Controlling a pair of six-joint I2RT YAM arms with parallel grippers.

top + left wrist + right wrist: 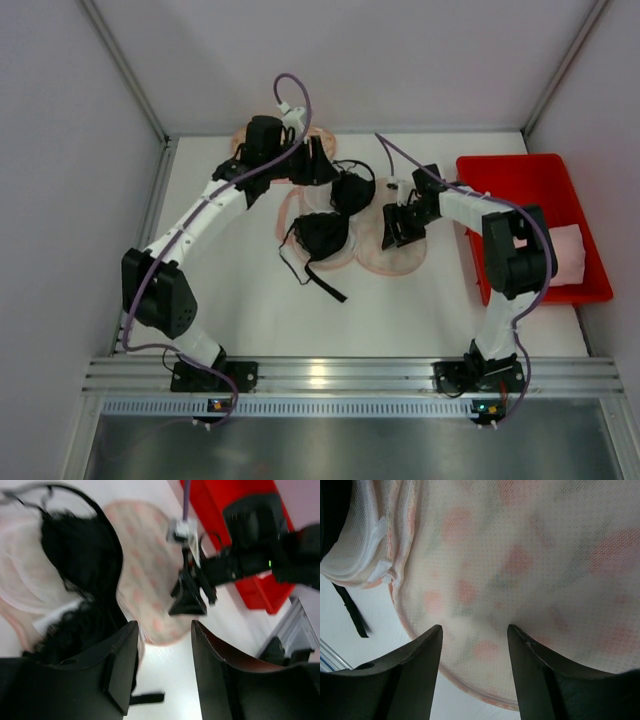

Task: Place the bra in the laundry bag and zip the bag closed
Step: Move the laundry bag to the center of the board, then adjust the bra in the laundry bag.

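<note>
The black bra [322,235] lies on the floral mesh laundry bag [400,258]. The left gripper [164,630] hangs spread and empty. The right gripper [475,632], also spread, hovers over the mesh.

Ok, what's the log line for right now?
left end effector: open, near bra | right end effector: open, over laundry bag | bra: on open bag, strap trailing onto table

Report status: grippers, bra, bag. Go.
Left gripper open, empty. Right gripper open, over laundry bag mesh. Bra lying on the open bag, not zipped in. Red bin apart, right side.
</note>
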